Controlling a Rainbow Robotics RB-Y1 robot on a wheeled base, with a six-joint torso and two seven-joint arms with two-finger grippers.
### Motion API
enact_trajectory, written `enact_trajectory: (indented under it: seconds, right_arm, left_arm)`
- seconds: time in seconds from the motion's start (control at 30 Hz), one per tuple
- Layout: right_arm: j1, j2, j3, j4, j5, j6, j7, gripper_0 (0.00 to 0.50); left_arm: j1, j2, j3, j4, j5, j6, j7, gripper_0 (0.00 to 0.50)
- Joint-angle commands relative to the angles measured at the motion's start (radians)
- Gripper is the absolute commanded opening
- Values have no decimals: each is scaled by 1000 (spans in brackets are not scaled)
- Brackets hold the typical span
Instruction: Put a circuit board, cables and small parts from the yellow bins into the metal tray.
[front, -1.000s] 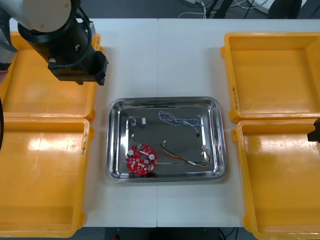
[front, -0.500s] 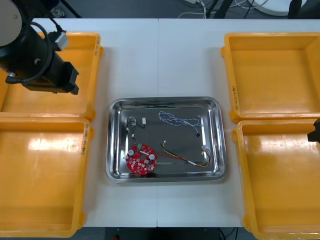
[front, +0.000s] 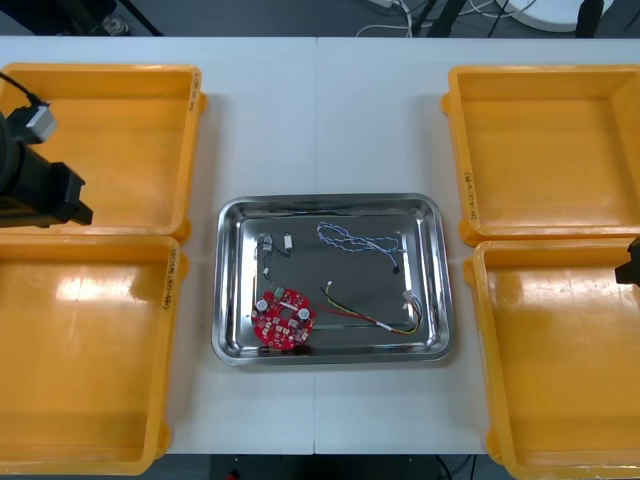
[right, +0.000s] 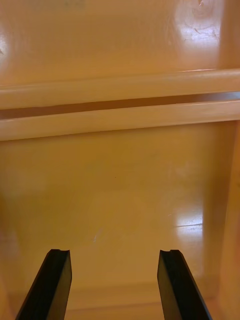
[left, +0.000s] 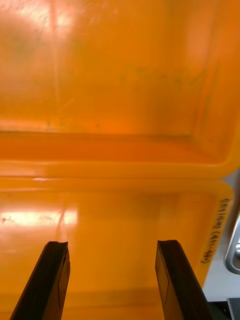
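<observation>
At nine and three o'clock of the filled metal tray (front: 330, 200), left jaws and right jaws are held open, empty, the left moving, the right still.

Bare table (front: 320, 110) runs between the left and right yellow bins (front: 100, 150), open to me on the far side of the metal tray (front: 330, 202) and in a narrower strip on its near side. Inside the tray, the circuit board (front: 282, 318) takes the near left, a small dark cable with connectors the far left, and cables (front: 355, 240) the far middle and near right. The bin floors lie bare, but their raised walls, doubled where the far and near bins meet, bar a low sideways pass. The gap between my left gripper's (left: 112, 244) spread fingers is free, as is my right gripper's (right: 115, 252).
</observation>
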Motion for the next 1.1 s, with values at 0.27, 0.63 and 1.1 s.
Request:
enact_trajectory:
  seconds: [0.27, 0.63, 1.1]
  right_arm:
    - [9, -48, -36, -8, -5, 5, 22, 500]
    - [9, -48, -36, -8, -5, 5, 22, 500]
    - [9, -48, -36, -8, -5, 5, 22, 500]
  left_arm:
    - [195, 69, 129, -121, 7, -16, -175, 500]
    - [300, 61, 193, -180, 8, -88, -201, 500]
    - [321, 58, 205, -208, 5, -103, -214, 500]
